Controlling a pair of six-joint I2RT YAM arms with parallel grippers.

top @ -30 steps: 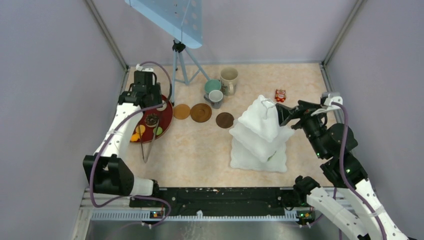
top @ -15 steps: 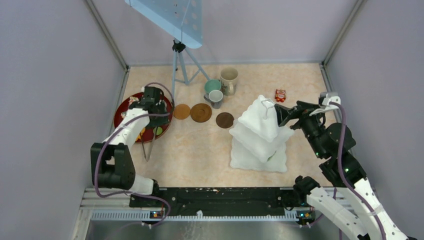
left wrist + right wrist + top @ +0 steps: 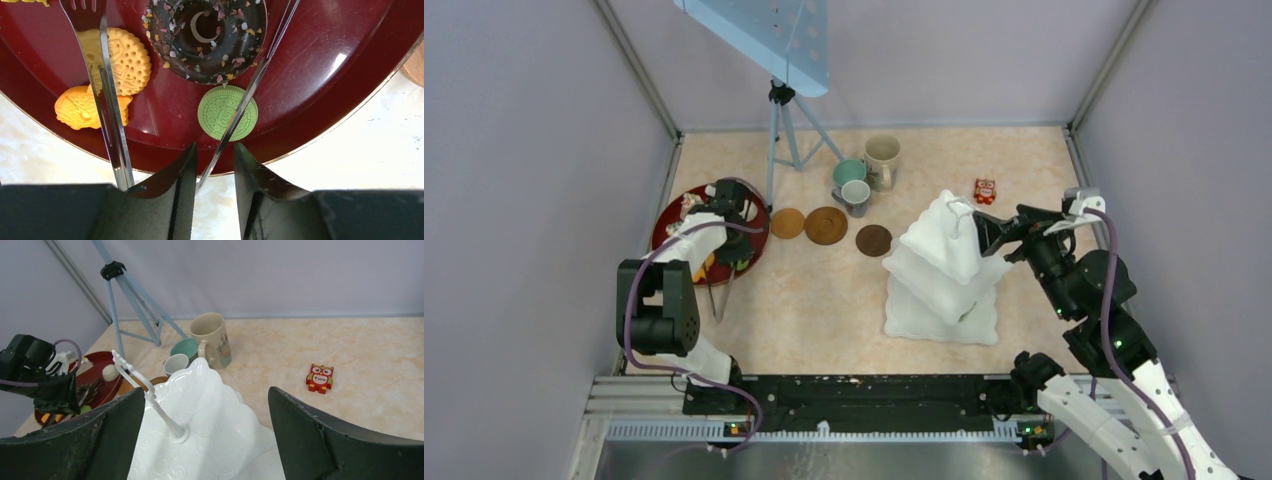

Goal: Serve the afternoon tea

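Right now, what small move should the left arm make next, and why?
Probably close the left fingers on the tongs: one thin metal arm runs between them with gaps either side, so nothing is gripped yet, and the tongs straddle the chocolate donut on the red tray.

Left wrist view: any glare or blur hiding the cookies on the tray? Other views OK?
Left wrist: glare streak on the dark-red tray, reflections along the tongs, yet green cookie and donut are sharp; left tool dark. Right wrist: right tool dark, edges soft; white stand bright but its relief shows. Top external: even light, soft shadows, stand nearly washed out.
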